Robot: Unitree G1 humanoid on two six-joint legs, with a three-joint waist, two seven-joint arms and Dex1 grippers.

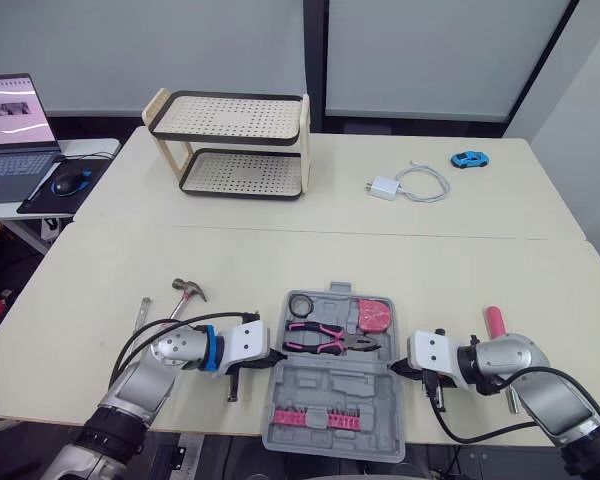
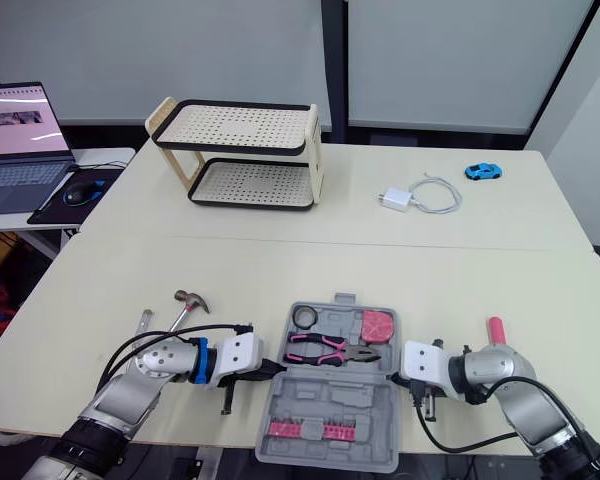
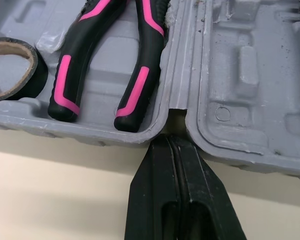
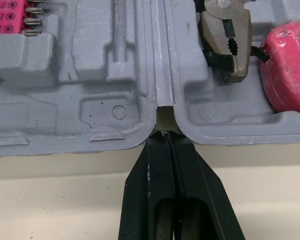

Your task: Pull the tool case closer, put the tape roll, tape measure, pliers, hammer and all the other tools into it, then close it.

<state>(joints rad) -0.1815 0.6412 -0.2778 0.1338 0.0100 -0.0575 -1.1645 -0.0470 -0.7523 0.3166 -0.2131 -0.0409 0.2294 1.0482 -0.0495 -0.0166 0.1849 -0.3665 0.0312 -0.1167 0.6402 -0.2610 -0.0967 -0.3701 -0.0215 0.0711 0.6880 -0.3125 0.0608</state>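
With the left end effector (image 3: 170, 142) and the right end effector (image 4: 163, 135) both pressed together, tips at the hinge ends of the tool case (image 1: 332, 395), uneven pushing may twist it.

The two head views look forward and down from above the robot's arms. They take in the whole worktop (image 1: 280, 250), from the open tool case (image 1: 335, 385) at the near edge to the rack (image 1: 230, 145) at the far side and the laptop (image 1: 10, 125) off to the left. Both show the same scene from slightly offset positions.

The left wrist view looks along the left hand (image 3: 171, 140), very close to the case's left side at the hinge, and catches the handles of the pliers (image 3: 105, 65) and the tape roll (image 3: 12, 65). The right wrist view looks along the right hand (image 4: 164, 135) at the opposite side, just as close, and catches the pliers' head and the tape measure (image 4: 290, 75). The wrist views face each other across the case and share the pliers.
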